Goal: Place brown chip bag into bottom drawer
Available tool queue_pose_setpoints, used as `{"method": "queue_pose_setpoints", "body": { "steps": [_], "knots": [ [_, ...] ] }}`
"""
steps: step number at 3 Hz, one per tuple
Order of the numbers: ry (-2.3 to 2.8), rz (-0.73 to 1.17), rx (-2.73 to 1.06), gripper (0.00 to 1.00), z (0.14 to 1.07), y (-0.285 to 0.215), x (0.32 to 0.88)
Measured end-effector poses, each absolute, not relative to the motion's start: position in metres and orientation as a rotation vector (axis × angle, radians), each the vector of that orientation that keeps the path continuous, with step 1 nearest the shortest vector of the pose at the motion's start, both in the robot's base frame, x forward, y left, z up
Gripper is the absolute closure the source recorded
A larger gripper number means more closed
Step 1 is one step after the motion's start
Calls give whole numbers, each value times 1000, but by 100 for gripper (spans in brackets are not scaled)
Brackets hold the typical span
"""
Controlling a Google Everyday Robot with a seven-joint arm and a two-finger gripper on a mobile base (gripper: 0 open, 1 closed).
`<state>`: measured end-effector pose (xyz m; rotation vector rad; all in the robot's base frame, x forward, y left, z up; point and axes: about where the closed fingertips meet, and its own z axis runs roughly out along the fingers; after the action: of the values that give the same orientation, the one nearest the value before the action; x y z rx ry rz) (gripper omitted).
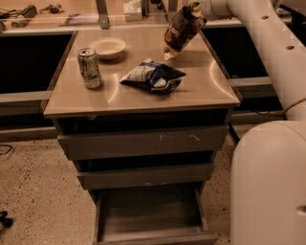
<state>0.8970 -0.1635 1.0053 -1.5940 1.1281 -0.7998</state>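
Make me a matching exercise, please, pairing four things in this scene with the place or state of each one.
Things:
1. brown chip bag
2. bottom drawer
3. drink can
4. gripper

Places or states:
A. pulled open, lowest of three
B. standing upright near the left edge of the table
C. at the top of the view, over the table's back right, clamped on a bag's top
D. hanging tilted from the arm's end

Pairs: 1-D, 2-A, 3-B, 4-C
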Motion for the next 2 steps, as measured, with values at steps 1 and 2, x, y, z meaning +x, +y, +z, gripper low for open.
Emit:
{"method": "queue_pose_setpoints", "body": {
  "steps": [1, 2],
  "knots": [
    [1044, -839, -1580, 100, 1054, -152, 872],
    [1010, -895, -1568, 100, 1094, -156, 833]
  ]
}}
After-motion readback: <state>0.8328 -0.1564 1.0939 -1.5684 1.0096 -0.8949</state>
